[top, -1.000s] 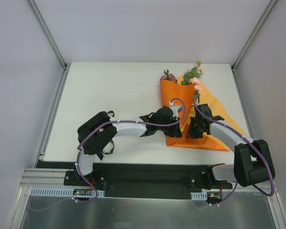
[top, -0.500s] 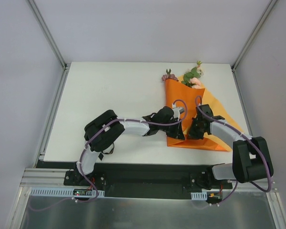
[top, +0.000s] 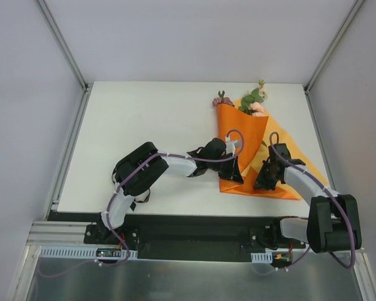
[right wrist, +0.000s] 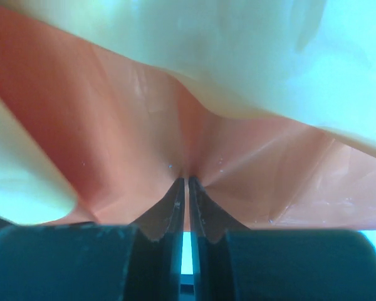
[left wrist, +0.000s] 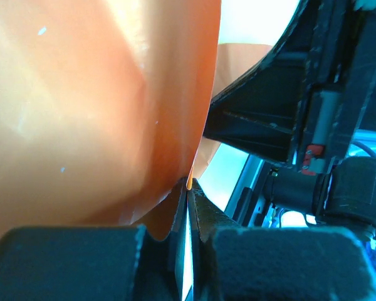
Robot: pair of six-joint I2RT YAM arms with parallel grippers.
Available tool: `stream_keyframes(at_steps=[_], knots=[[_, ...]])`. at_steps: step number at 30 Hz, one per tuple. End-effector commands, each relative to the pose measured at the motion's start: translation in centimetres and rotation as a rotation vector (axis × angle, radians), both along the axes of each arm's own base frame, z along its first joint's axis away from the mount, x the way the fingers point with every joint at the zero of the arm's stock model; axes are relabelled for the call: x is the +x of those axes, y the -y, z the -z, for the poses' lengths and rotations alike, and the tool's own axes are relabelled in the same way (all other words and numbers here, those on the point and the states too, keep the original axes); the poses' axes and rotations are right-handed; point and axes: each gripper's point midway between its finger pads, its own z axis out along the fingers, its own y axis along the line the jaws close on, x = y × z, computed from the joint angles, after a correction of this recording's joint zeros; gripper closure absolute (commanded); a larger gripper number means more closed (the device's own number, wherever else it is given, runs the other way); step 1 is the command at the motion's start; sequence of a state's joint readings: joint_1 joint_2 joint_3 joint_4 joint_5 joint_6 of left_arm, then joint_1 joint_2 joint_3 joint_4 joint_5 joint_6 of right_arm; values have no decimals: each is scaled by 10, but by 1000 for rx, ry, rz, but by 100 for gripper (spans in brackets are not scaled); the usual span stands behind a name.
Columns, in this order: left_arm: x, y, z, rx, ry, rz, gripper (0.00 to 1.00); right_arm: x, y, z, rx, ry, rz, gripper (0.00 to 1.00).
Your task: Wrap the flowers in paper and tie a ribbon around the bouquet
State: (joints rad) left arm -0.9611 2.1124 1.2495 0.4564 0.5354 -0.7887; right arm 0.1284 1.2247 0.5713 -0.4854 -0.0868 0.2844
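The paper point(top: 241, 128) lies on a white, walled-in table point(top: 144, 138), left hand point(left wrist: 189, 186) clamping it, right hand point(right wrist: 187, 183) hard to judge.

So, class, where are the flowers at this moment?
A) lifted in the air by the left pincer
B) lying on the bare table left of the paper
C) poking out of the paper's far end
C: the flowers stick out past the far end of the folded orange paper, which lies on the table.
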Motion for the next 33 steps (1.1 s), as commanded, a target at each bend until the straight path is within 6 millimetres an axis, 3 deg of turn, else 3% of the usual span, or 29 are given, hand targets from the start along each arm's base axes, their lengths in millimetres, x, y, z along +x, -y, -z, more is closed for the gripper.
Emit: stream_keyframes(at_steps=[1, 9, 14, 19, 23, 28, 31, 33], knots=[[-9, 13, -14, -91, -39, 75, 100, 4, 3, 10, 10, -30, 43, 91], [-16, 14, 4, -82, -111, 91, 100, 15, 4, 12, 12, -30, 53, 92], [-8, 7, 17, -46, -123, 48, 100, 12, 6, 5, 0, -13, 46, 92], [0, -2, 22, -27, -139, 12, 83, 9, 7, -16, 1, 46, 26, 90], [2, -9, 21, -36, -126, -5, 67, 6, 7, -41, -1, 137, -10, 81], [-1, -10, 12, -79, -116, 13, 60, 16, -20, -70, 90, 228, -131, 72], [-1, -9, 9, -101, -117, 19, 60, 24, -44, -72, 157, 193, -202, 73], [-2, -8, 6, -112, -115, 26, 60, 26, -55, -62, 184, 139, -209, 75]])
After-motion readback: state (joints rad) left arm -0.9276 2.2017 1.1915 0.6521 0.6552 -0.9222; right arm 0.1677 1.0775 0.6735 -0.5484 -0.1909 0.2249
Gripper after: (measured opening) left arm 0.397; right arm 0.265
